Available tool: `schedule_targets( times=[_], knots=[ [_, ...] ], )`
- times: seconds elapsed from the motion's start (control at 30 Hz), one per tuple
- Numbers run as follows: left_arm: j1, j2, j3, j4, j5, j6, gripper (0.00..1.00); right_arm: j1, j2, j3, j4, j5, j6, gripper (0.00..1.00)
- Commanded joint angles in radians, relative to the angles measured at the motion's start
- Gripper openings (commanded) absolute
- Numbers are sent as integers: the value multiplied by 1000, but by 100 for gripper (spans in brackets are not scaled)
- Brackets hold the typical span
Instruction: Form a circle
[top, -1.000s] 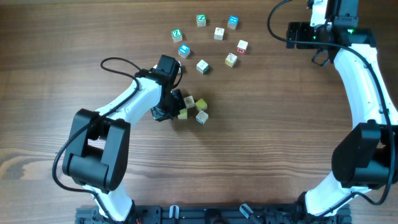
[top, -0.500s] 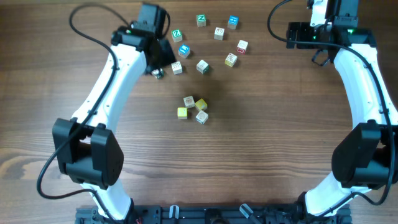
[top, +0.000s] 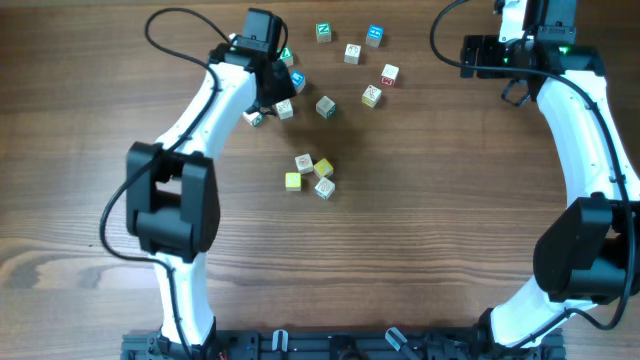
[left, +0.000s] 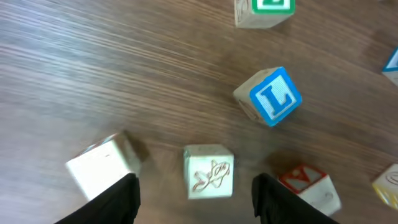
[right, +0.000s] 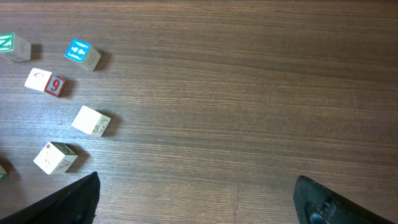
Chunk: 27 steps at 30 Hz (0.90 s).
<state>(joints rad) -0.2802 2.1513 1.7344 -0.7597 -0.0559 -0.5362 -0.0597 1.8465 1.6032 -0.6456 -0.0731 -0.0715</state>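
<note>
The circle (top: 311, 175) is a tight little cluster of several cream and yellow cubes in mid-table. My left gripper (top: 270, 103) is far behind it, among the loose cubes at the back. In the left wrist view the left gripper (left: 199, 202) is open, its black fingers (left: 118, 199) low over the wood. A white cube with a brown squiggle (left: 209, 172) lies between them, touching neither. A plain white cube (left: 102, 167) sits just outside the left finger. My right gripper (right: 208, 205) stands wide open over bare wood at the back right.
A blue L cube (left: 273, 96), a red-faced cube (left: 308, 186) and a green cube (left: 264, 9) lie close to the left gripper. More loose cubes (top: 371, 95) are scattered across the back middle. The right arm (top: 585, 130) runs down the right side.
The left gripper left the cluster in mid-table, opened, and swung up to the loose cubes at the back. The right arm has not moved.
</note>
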Motion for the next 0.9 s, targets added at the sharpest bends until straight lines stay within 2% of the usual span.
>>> schedule_targets(
  times=[0.0, 0.2, 0.47, 0.73, 0.87],
  knots=[
    [-34, 55, 1, 47, -10, 5, 54, 2, 16, -10, 2, 6, 12, 100],
    [-47, 75, -3, 50, -14, 5, 49, 2, 16, -10, 2, 6, 12, 100],
    [-48, 103, -3, 45, -55, 5, 49, 2, 16, -10, 2, 6, 12, 100],
    [-49, 119, -2, 53, -55, 5, 41, 2, 16, -10, 2, 6, 12, 100],
    [-49, 119, 0, 54, -55, 9, 47, 2, 16, -10, 2, 6, 11, 100]
  ],
)
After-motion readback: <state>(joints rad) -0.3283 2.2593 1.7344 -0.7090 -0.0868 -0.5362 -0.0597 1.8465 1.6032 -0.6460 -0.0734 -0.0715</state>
